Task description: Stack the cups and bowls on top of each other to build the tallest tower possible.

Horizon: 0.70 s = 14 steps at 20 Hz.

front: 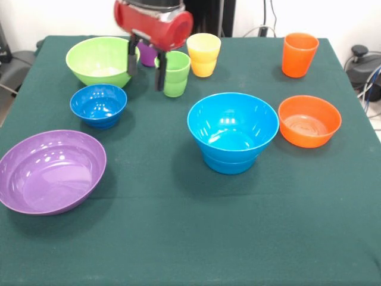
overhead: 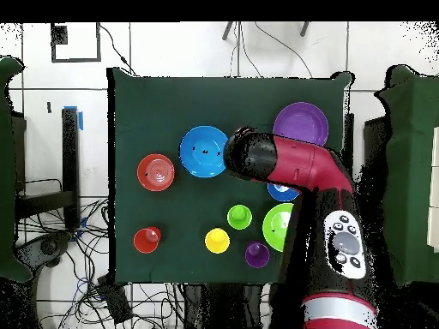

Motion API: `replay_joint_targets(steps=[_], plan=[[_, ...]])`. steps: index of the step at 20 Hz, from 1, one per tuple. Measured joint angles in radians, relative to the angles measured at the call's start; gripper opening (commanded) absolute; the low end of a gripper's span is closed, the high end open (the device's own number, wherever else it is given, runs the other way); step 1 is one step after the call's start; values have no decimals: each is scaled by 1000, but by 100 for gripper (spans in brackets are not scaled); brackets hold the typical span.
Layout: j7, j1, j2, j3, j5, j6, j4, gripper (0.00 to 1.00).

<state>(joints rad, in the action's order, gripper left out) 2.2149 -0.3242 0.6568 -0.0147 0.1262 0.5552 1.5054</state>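
Stacking not yet begun: large blue bowl (front: 233, 130) sits on the table; remaining bowls and cups lie scattered; gripper (front: 146, 67) hangs spread, empty.

Green-clothed surface (front: 178, 238) carries purple bowl (front: 50, 171) lower left, blue bowls (front: 232, 131) centre, orange bowl (front: 309, 121) right, cups (front: 203, 53) along the top.

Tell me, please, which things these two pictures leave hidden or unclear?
- Purple cup: front view, mostly behind the gripper and red arm.
- Dark blue bowl: overhead view, mostly under the arm.
- Gripper: overhead view, hidden beneath the arm.
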Motion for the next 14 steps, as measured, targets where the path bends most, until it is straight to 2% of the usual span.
replay_joint_targets(steps=[5,14], plan=[[0,-42,-27,25,43,0,0,100],[0,-52,-71,49,103,0,-2,100]])
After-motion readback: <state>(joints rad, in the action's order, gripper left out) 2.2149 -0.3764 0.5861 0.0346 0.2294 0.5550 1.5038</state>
